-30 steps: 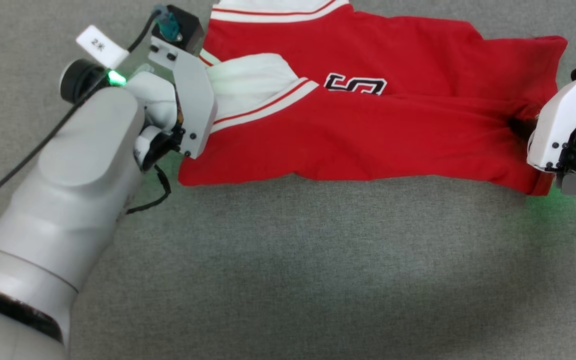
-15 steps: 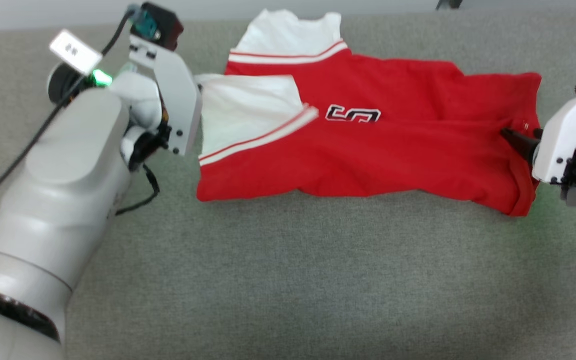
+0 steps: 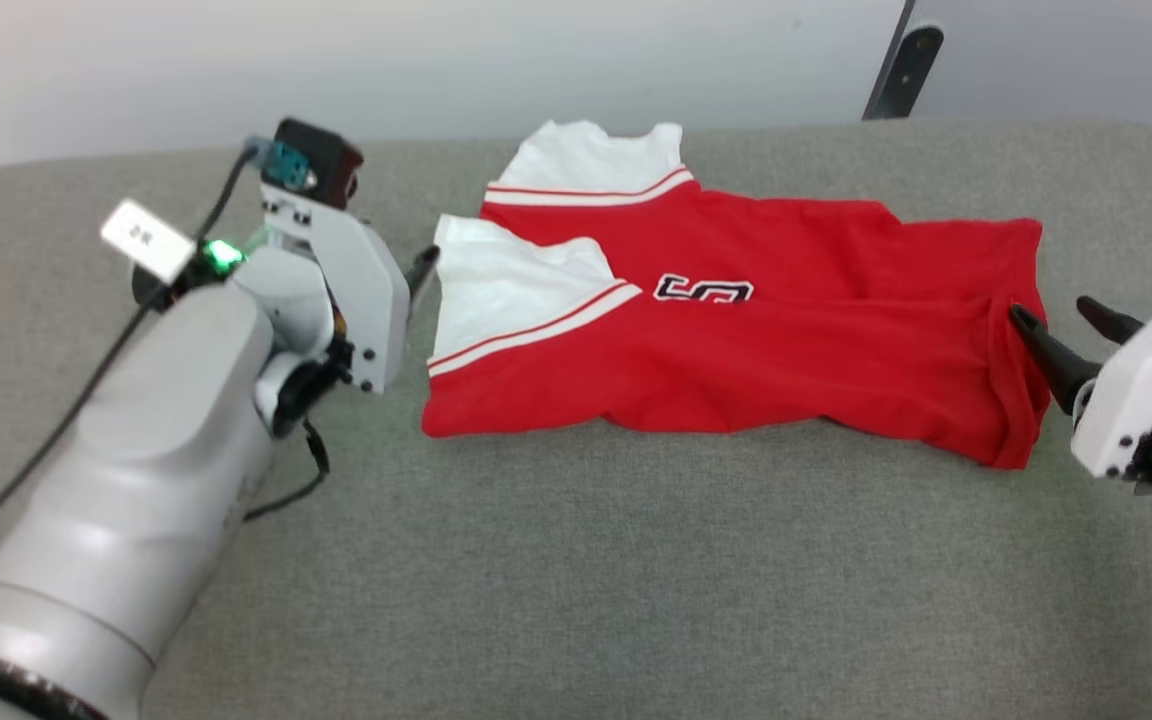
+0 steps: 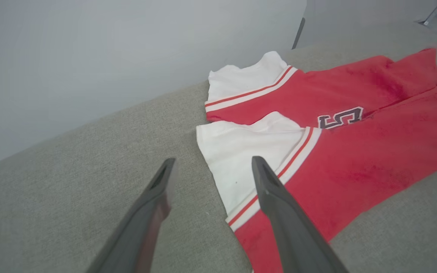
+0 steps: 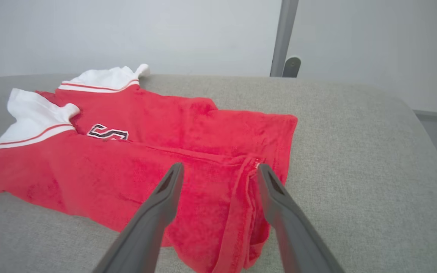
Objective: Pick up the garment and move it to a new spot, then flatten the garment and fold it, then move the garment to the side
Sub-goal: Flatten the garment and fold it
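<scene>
Just-released garment [image 3: 786, 350], left fingers [image 4: 279, 212] spread, pulled back beside sleeve [image 4: 241, 151] (right fingers [image 5: 154, 220] likewise, at hem [image 5: 241, 197]).

Grey upholstered surface [image 3: 576, 600], evenly lit; plain pale wall [image 3: 436, 70] behind it; grey post [image 5: 283, 38] against the wall.

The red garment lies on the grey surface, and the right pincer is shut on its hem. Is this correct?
No. The right pincer is open, jaws apart at the hem, gripping nothing, as the right wrist view shows. The red garment does lie on the grey surface.
</scene>
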Motion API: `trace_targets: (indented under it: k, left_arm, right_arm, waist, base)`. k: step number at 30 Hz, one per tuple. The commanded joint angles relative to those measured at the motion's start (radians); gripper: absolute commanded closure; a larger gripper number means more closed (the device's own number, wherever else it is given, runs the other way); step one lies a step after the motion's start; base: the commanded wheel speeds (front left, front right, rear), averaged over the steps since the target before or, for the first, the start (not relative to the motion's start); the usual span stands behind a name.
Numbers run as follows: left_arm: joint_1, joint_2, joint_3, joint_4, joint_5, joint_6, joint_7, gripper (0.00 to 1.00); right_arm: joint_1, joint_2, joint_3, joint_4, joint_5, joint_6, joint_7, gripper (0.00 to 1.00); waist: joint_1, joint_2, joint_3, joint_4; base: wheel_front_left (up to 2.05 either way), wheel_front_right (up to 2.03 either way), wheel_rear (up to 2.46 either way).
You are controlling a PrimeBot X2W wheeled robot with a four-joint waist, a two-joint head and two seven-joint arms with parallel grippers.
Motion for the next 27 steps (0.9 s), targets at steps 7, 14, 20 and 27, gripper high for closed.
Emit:
trace_targets:
  k: [7, 14, 20, 27]
  left_arm:
    - [0.112, 0.031, 0.031, -0.118, -0.010, 0.049, -0.132, 0.00]
    - [0.273, 0.084, 0.064, -0.318, 0.016, 0.114, -0.352, 0.00]
    - [0.487, 0.127, 0.093, -0.512, 0.019, 0.185, -0.499, 0.00]
    - [0.709, 0.143, 0.162, -0.710, 0.059, 0.276, -0.531, 0.00]
  right_arm:
    - [0.128, -0.037, 0.020, -0.100, -0.046, -0.001, -0.256, 0.00]
    - [0.254, -0.030, -0.007, -0.171, -0.141, -0.001, -0.467, 0.00]
    - [0.377, 0.017, -0.090, -0.260, -0.240, -0.001, -0.527, 0.00]
    - [0.530, 0.086, -0.213, -0.390, -0.345, -0.001, -0.535, 0.00]
  waist:
    - [0.0000, -0.0001, -0.052, 0.013]
    - [0.0000, -0.0001, -0.099, 0.020]
    - [0.0000, -0.0001, -0.145, 0.022]
    - [0.0000, -0.0001, -0.183, 0.035]
  base:
    - [0.00, 0.00, 0.00]
    - [0.00, 0.00, 0.00]
    - [0.00, 0.00, 0.00]
    - [0.00, 0.00, 0.00]
